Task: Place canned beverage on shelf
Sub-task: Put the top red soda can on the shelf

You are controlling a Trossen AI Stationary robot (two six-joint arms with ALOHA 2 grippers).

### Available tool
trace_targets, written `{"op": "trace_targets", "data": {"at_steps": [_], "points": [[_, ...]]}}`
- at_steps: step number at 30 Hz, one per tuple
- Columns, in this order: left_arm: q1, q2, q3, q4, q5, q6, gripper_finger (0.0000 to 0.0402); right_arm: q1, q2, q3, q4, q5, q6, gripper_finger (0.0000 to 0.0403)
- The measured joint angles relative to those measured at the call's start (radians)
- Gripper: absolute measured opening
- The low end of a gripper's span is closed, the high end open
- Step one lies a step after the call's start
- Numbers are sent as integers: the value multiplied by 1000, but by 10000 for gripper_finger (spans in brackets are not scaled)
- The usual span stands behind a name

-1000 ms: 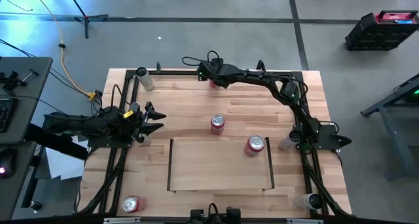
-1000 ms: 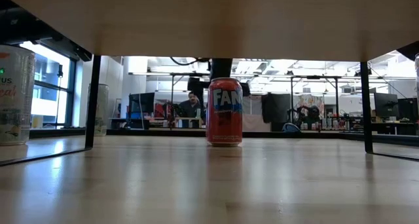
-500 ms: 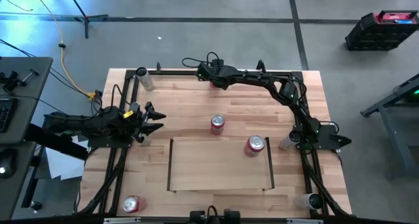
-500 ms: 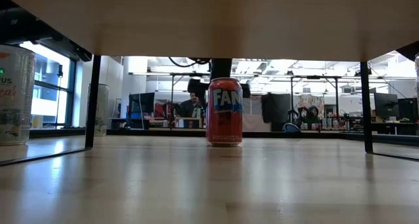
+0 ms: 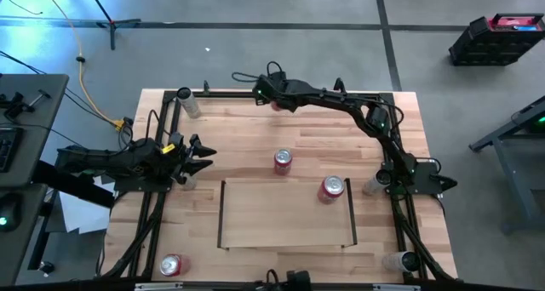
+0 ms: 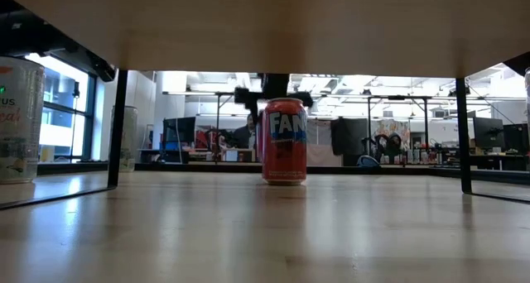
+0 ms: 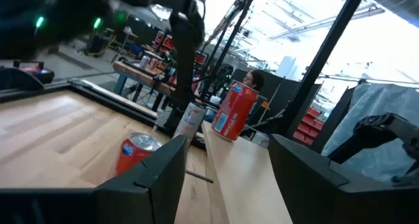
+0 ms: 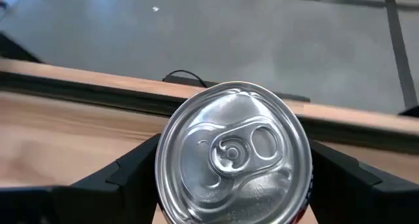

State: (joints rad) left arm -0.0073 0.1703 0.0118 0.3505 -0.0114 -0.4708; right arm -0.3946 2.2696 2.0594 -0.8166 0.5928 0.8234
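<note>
Tabletop: only wrist view shows right gripper straddling can.

Big white letters "FAN" show on the red can standing mid-table in the low view, the rest of the word wrapping out of sight. At the left edge, a pale can carries partial lettering, "US" above "al". "RECYCLE ME" is readable on the red can on the shelf.
</note>
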Motion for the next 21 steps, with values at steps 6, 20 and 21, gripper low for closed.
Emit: {"op": "trace_targets", "data": {"at_steps": [6,20,21], "points": [[0,0,0,-26,0,-26,209,43,-10,194,-145,-58,-181,287],[0,0,0,-48,0,-75,209,215,-220,235,-183,-219,-488,287],[0,0,0,-48,0,-78,209,231,-232,235,-188,-232,-509,287]]}}
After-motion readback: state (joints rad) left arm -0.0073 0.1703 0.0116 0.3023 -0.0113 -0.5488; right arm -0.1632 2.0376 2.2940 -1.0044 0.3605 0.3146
